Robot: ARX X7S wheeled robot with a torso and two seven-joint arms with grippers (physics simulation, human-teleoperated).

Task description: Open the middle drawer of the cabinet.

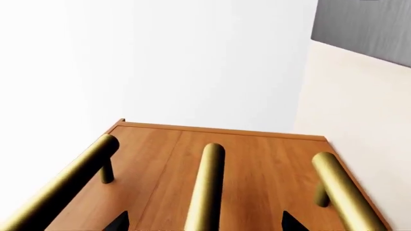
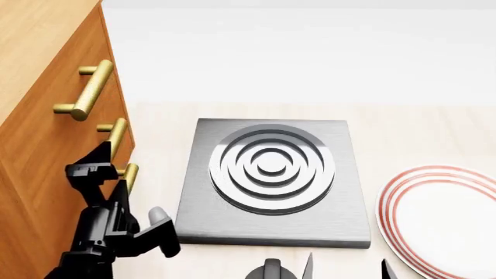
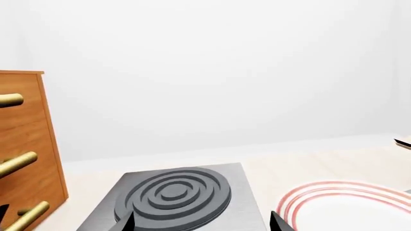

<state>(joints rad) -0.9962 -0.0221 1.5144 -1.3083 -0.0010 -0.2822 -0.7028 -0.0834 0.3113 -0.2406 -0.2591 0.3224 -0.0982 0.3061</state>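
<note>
The orange-brown cabinet (image 2: 35, 122) stands at the left with three brass bar handles, and all drawer fronts look flush. The middle drawer's handle (image 2: 115, 136) lies between the top handle (image 2: 85, 90) and the bottom handle (image 2: 129, 177). My left gripper (image 2: 108, 173) is open beside the cabinet front. In the left wrist view its black fingertips (image 1: 121, 222) straddle the middle handle (image 1: 209, 178) without touching it; the gripper (image 1: 205, 225) is open. My right gripper (image 2: 345, 268) is open and empty over the hotplate's near edge, also in the right wrist view (image 3: 202, 224).
A dark grey hotplate (image 2: 271, 174) with raised rings lies on the beige table right of the cabinet. A white plate with red rings (image 2: 442, 221) lies at the right. The white wall is behind. The right wrist view shows the cabinet (image 3: 26, 144), hotplate (image 3: 173, 197) and plate (image 3: 347, 207).
</note>
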